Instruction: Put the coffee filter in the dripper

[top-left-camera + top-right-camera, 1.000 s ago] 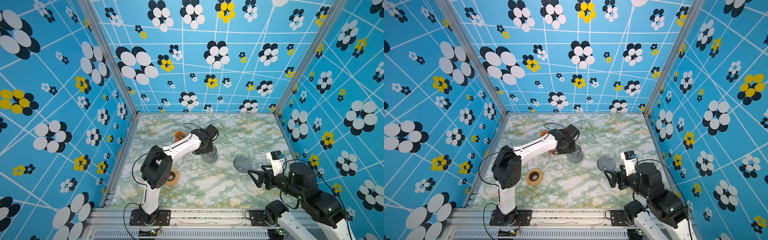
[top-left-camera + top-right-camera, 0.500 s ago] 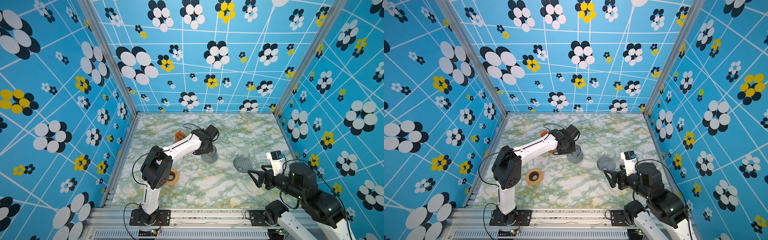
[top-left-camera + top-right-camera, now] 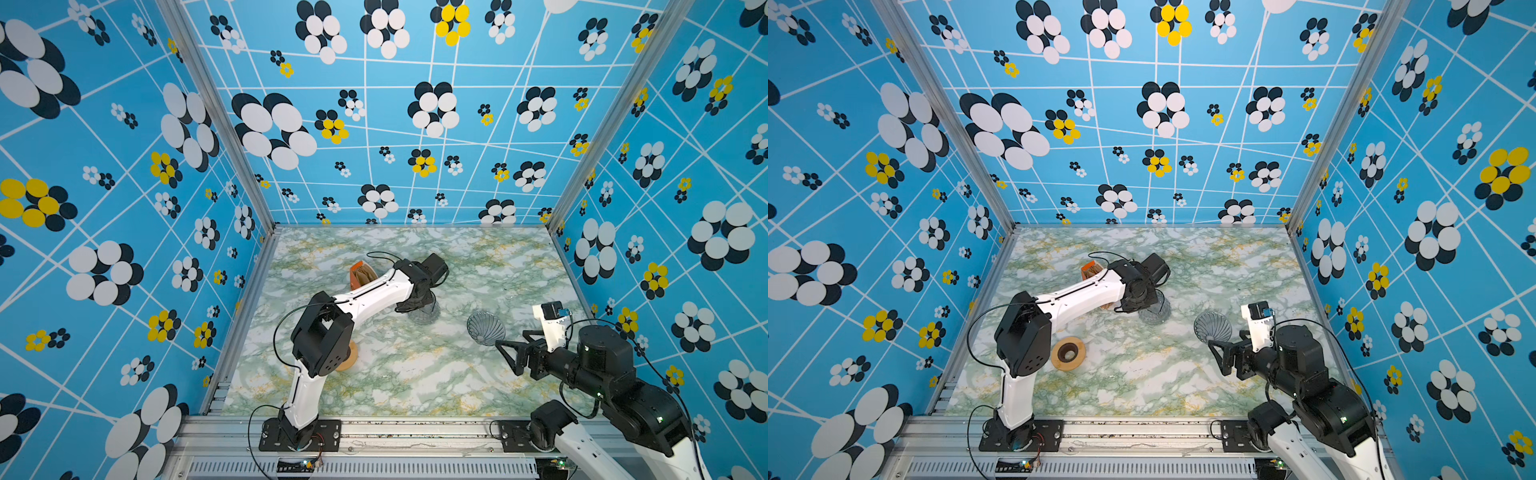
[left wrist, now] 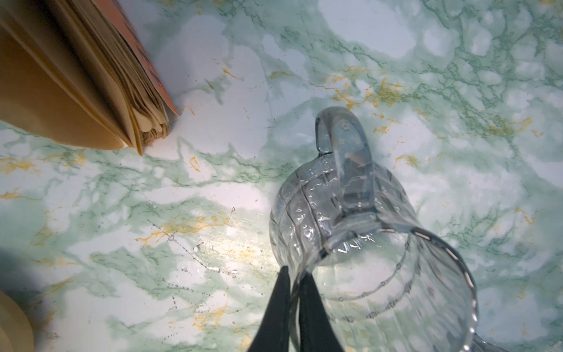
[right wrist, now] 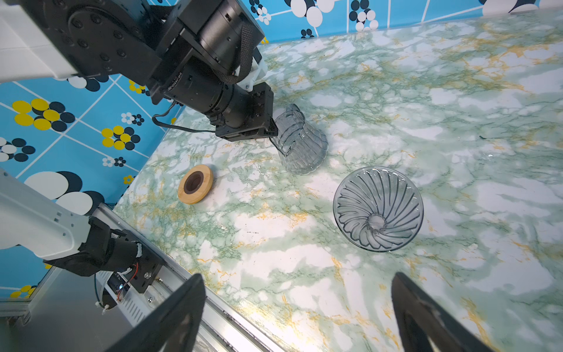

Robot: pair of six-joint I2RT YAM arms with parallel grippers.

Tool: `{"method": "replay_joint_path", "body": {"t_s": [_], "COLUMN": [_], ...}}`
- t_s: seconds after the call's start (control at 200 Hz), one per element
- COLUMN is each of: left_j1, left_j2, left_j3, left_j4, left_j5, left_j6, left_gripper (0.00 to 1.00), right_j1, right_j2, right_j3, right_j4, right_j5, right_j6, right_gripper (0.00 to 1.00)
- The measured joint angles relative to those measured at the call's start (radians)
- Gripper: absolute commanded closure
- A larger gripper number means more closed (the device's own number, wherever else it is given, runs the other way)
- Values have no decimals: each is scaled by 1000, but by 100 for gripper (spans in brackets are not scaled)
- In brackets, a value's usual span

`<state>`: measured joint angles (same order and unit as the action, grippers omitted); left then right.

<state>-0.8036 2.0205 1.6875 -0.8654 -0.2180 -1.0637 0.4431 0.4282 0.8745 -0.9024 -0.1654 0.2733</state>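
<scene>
Left gripper [image 4: 294, 292] pinches jug [image 4: 359, 231] rim. Filter stack in packet [image 4: 79, 76] just beyond jug handle from it; no single filter out. Right gripper [image 5: 298, 307] spread, empty; funnel [image 5: 377, 208] just ahead, nearer right arm.

2 arms [image 3: 365, 297]: white link shells, black joint housings, black cables, screwed black base plates [image 3: 1021, 436].

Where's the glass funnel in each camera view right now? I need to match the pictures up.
Top views: glass funnel right of centre, beyond the right tool.
Left wrist: not in it.
Right wrist: lower right of centre.
Shared landmark: glass jug, near the funnel.
</scene>
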Motion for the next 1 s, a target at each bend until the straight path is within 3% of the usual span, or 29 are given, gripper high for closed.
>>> {"method": "replay_joint_path", "body": {"t_s": [0.675, 1.0], "left_j1": [-2, -2], "left_j2": [1, 1], "left_j3": [5, 5], "left_j4": [-4, -3], "left_j5": [-15, -20], "left_j6": [-25, -25], "left_gripper": [89, 83], "right_j1": [0, 0], "right_j2": [0, 0], "right_j3": [-1, -6], "right_j4": [0, 0], "right_j5": [0, 7], "right_j6": [0, 3], "right_gripper": [4, 4]}}
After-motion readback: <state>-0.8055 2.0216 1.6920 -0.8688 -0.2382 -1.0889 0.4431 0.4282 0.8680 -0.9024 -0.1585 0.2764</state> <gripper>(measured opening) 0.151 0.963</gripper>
